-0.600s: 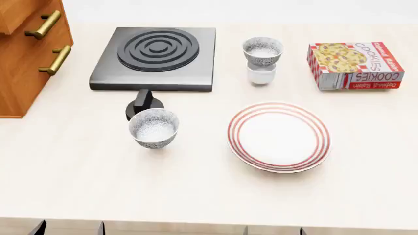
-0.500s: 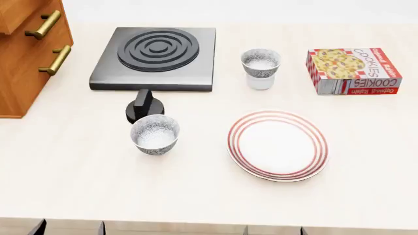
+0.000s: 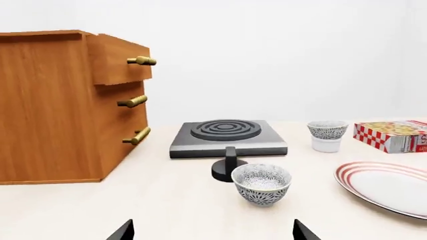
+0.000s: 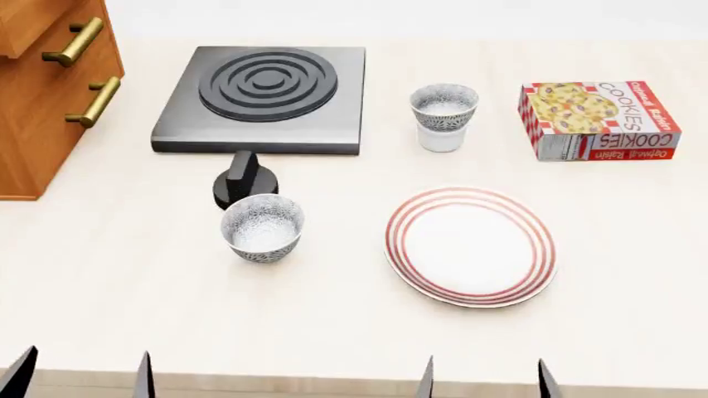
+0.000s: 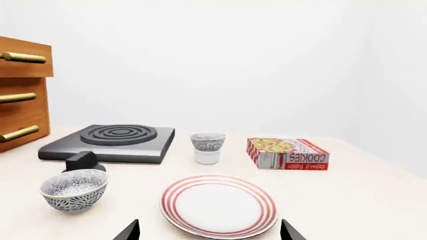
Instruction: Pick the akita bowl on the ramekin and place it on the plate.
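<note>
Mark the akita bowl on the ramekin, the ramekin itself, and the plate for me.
akita bowl (image 4: 443, 109): head view, on its speckled outer wall.
ramekin (image 4: 442, 139): head view, on its white side below the bowl.
plate (image 4: 469, 246): head view, on its bare white centre.

Glossy white ramekin (image 4: 442, 138), speckled akita bowl (image 4: 443, 108), wooden drawers (image 4: 50, 91).

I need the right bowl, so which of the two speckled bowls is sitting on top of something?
The akita bowl beside the cookie box; it sits on the white ramekin. The other speckled bowl rests directly on the counter.
</note>
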